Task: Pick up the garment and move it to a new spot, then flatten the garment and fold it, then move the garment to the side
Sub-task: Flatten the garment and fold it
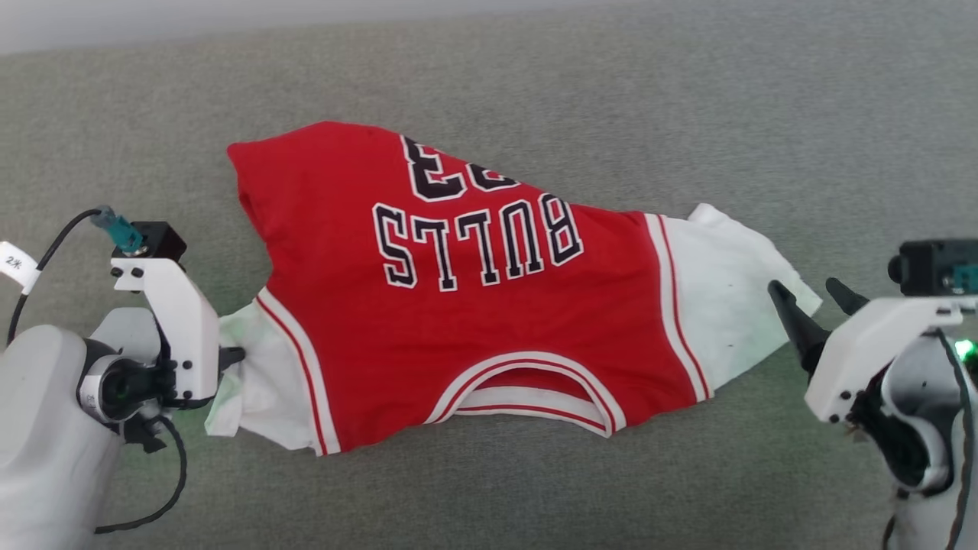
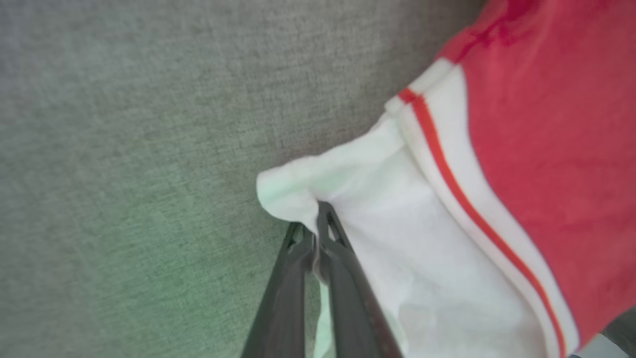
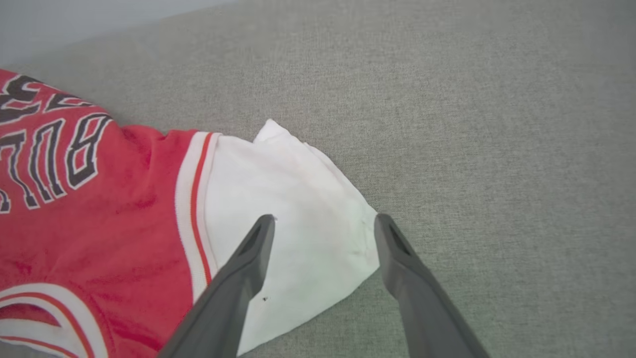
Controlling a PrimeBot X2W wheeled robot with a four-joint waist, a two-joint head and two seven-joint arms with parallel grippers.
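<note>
The garment (image 1: 474, 321), a red jersey with white sleeves, striped trim and dark "BULLS" lettering, lies spread on the grey surface, neck opening toward me. My left gripper (image 1: 229, 356) is shut on the edge of its white left sleeve (image 2: 397, 238); in the left wrist view the fingers (image 2: 343, 278) pinch a fold of that cloth. My right gripper (image 1: 811, 298) is open, hovering just above the outer edge of the white right sleeve (image 3: 298, 199), one finger over the cloth and one finger (image 3: 397, 248) beside its edge. The jersey's far hem is bunched and uneven.
A grey fabric surface (image 1: 688, 92) stretches all around the jersey, with a pale wall strip along its far edge (image 1: 153, 23). A black cable (image 1: 46, 252) with a white tag loops from my left wrist.
</note>
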